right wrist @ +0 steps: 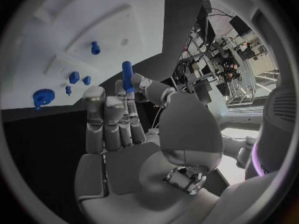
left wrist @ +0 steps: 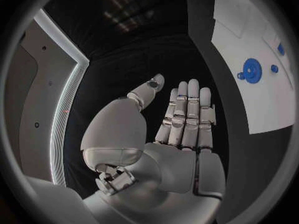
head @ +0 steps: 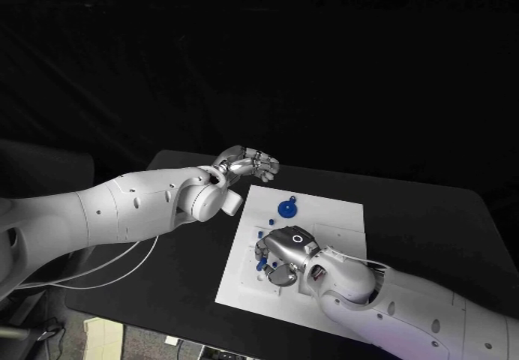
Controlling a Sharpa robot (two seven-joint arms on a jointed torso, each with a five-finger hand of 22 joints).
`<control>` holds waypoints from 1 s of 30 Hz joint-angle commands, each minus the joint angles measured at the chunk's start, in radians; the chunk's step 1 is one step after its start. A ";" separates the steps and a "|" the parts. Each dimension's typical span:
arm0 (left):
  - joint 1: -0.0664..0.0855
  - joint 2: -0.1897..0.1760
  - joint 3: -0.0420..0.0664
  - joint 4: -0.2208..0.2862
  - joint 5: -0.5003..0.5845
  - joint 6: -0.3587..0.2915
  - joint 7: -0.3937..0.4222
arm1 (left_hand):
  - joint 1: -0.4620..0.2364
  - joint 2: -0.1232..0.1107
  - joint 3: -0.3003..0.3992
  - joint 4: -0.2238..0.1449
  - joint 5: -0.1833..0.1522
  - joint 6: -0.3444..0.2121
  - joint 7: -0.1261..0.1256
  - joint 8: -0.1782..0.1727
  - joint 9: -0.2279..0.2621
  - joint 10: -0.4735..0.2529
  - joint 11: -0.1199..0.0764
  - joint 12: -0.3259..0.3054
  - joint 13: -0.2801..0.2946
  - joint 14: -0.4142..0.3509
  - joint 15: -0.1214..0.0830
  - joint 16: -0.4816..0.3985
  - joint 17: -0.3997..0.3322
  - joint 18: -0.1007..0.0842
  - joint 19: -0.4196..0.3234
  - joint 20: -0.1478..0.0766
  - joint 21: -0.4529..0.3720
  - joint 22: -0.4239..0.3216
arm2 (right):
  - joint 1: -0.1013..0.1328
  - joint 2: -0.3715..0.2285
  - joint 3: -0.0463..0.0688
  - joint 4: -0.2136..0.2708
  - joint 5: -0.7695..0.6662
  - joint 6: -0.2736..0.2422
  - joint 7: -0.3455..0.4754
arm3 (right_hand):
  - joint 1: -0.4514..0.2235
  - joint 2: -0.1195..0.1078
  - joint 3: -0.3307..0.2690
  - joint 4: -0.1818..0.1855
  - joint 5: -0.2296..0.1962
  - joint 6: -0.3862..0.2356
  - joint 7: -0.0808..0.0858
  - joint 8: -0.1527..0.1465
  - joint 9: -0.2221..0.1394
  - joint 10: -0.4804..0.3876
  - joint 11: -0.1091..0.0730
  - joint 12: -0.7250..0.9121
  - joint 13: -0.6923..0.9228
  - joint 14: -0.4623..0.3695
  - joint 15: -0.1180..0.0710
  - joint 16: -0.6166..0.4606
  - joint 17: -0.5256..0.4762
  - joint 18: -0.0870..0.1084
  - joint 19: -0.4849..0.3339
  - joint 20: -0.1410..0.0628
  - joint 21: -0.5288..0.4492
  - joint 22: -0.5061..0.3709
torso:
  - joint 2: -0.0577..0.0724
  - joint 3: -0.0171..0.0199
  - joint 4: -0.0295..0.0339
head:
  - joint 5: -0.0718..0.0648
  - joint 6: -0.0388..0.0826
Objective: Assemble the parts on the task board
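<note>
The white task board [head: 325, 225] lies in the middle of the black table [head: 433, 217]. The right hand [head: 290, 255] hovers over the board's near half, pinching a slim blue peg [right wrist: 127, 75] between thumb and fingers. A blue gear [head: 288, 208] sits near the board's far edge, with smaller blue parts [head: 259, 235] toward its left edge. The left hand [head: 247, 163] hangs just beyond the board's far left corner, fingers partly curled and side by side, holding nothing.
</note>
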 commanded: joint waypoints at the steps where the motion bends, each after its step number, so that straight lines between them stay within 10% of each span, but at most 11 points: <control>1: 0.001 0.003 0.001 0.001 0.008 0.009 0.014 | -0.002 -0.001 0.000 0.001 -0.002 -0.009 0.001 0.005 -0.001 -0.007 0.000 -0.002 -0.002 0.004 0.004 -0.007 0.001 0.014 -0.005 0.004 -0.006 0.002 | -0.010 0.014 -0.006 -0.015 -0.041 0.023 0.006 | 0.002 0.009 0.005 -0.001 0.000 0.006 -0.001 0.002 0.001 0.037 -0.007 0.003 0.001 -0.011 -0.015 0.003 0.000 0.102 0.000 -0.006 0.007 0.017 | 0.000 -0.0002 0.0002 | 0.005 -0.004; 30: 0.001 0.011 0.001 -0.005 0.011 0.013 0.013 | -0.002 -0.001 -0.001 0.001 -0.002 -0.009 0.001 0.005 -0.001 -0.007 0.000 -0.002 -0.002 0.005 0.004 -0.010 0.005 0.014 -0.006 0.004 -0.007 0.003 | -0.028 0.054 -0.034 -0.087 -0.084 0.051 -0.017 | 0.002 0.011 0.007 -0.006 -0.001 0.006 -0.001 0.002 0.002 0.037 -0.007 0.001 0.003 -0.011 -0.015 0.002 0.000 0.102 -0.001 -0.009 0.007 0.017 | 0.000 0.0022 -0.0020 | 0.016 -0.021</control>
